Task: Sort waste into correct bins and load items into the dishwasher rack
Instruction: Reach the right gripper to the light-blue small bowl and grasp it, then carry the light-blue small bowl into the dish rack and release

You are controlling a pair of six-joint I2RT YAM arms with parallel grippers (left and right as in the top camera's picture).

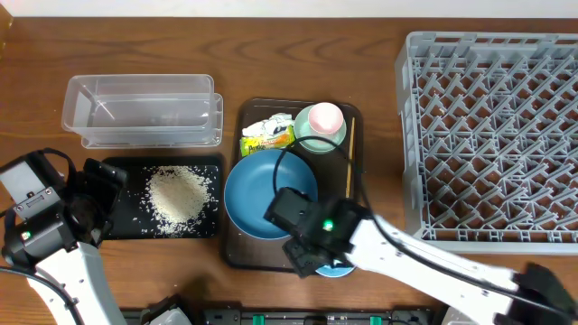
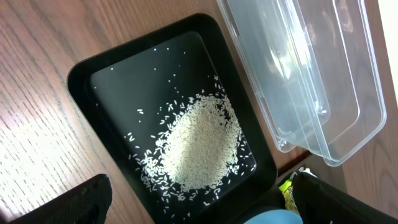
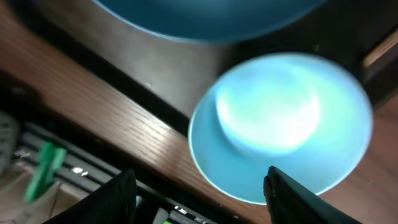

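Note:
The rice (image 1: 176,194) lies heaped in the black tray (image 1: 117,167), and shows in the left wrist view (image 2: 199,146). My left gripper (image 2: 205,211) is open and empty above that tray's (image 2: 81,74) near end. The clear tub (image 1: 140,110) is empty behind it. The wrapper (image 1: 268,135), the pink cup (image 1: 326,117) inside the mint bowl (image 1: 312,138) and the blue plate (image 1: 262,194) sit on the brown serving tray. My right gripper (image 3: 205,199) is open over the light blue bowl (image 3: 280,124), which is mostly hidden under it overhead (image 1: 338,269). The grey rack (image 1: 492,135) stands at the right.
The brown serving tray (image 1: 357,181) fills the middle, with a thin wooden stick (image 1: 349,149) along its right side. The clear tub (image 2: 311,74) lies beside the black tray. The table's front edge and dark fittings (image 3: 56,162) lie just below the light blue bowl.

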